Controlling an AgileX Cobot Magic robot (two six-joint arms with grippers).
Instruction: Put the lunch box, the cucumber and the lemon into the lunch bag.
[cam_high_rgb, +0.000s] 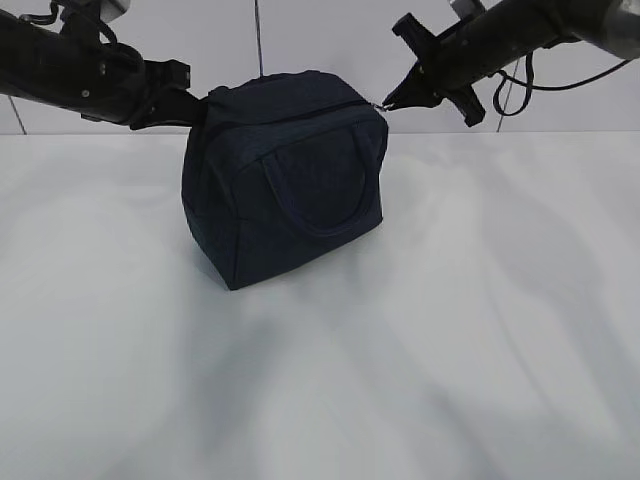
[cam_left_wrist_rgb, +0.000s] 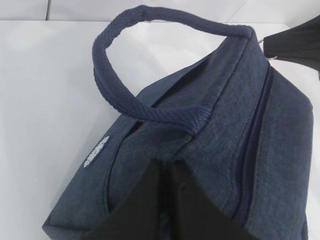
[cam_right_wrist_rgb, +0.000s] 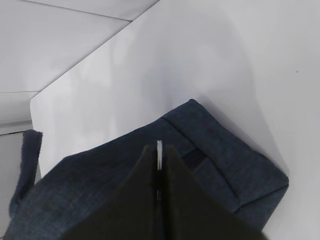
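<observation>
The white bench (cam_high_rgb: 420, 360) carries one item only: the lunch bag (cam_high_rgb: 285, 185), which stands upright toward the back of the bench, with bare surface all round it. The bag serves as the reference for what follows.

Lunch bag: dark navy fabric, boxy, one loop handle lying flat against the face toward the room and the other handle (cam_left_wrist_rgb: 150, 60) standing up in the left wrist view. The top zipper (cam_left_wrist_rgb: 255, 130) runs closed along the length that shows. A small white logo (cam_left_wrist_rgb: 96, 152) sits on a side panel.

Left pincer (cam_high_rgb: 200, 108): at the bag's upper left end, pressed together on a fold of fabric at that end. Judged purpose: to anchor the bag so it does not slide or tip when the zipper is drawn.

Right pincer (cam_high_rgb: 388, 103): at the bag's upper right corner, pressed together on the silver ring pull (cam_right_wrist_rgb: 159, 150), whose edge shows between the pincer tips in the right wrist view. Judged purpose: to finish drawing the zipper shut along the top toward the right end.

Lunch box, cucumber, lemon: none shows in any view; they are judged to be inside the bag.

Assessment: the task stands at the closing stage, with the items already loaded. Risk: the soft bag may lift or skew if the two holds pull unevenly.
</observation>
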